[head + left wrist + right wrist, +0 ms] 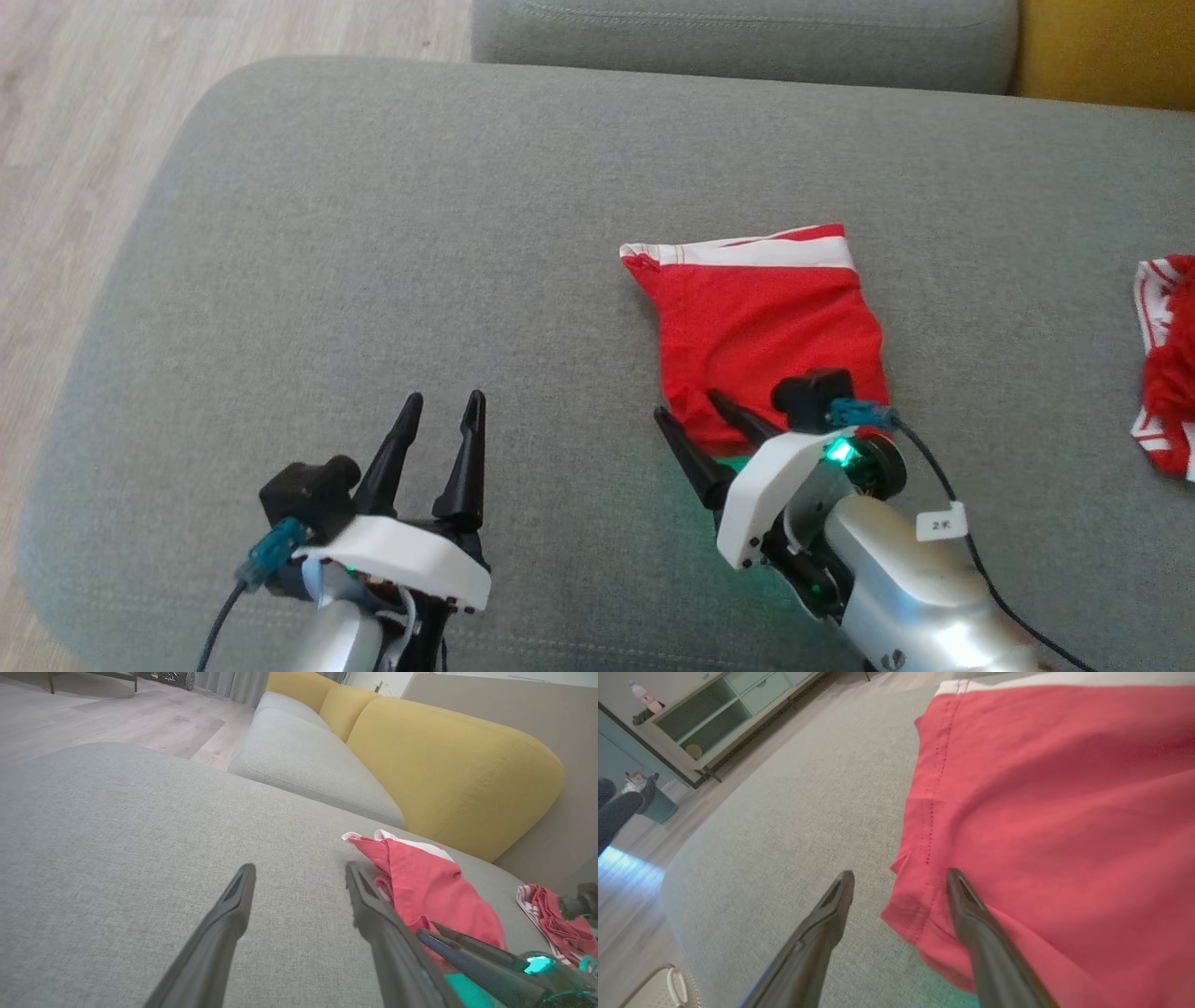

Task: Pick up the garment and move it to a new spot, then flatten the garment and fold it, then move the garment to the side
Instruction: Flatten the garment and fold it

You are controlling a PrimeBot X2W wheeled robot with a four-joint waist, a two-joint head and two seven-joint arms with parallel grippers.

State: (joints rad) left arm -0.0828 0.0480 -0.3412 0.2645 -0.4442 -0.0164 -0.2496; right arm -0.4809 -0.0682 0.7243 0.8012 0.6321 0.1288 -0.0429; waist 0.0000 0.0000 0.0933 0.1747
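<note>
A red garment (pixel 766 317) with a white waistband lies folded and fairly flat on the grey cushion (pixel 373 233), right of centre. My right gripper (pixel 688 403) stands open at the garment's near left corner. In the right wrist view the garment's hem (pixel 1041 812) lies loose between that gripper's (pixel 900 872) spread fingers, one finger over the cloth, the other over bare cushion. My left gripper (pixel 445 397) is open over bare cushion, well left of the garment. The left wrist view shows this gripper (pixel 300 868) with the garment (pixel 434 891) to its right.
A second red and white cloth (pixel 1167 364) lies crumpled at the cushion's right edge. Another grey cushion (pixel 747 37) and a yellow sofa back (pixel 448 765) stand behind. Wooden floor (pixel 56 140) runs along the left.
</note>
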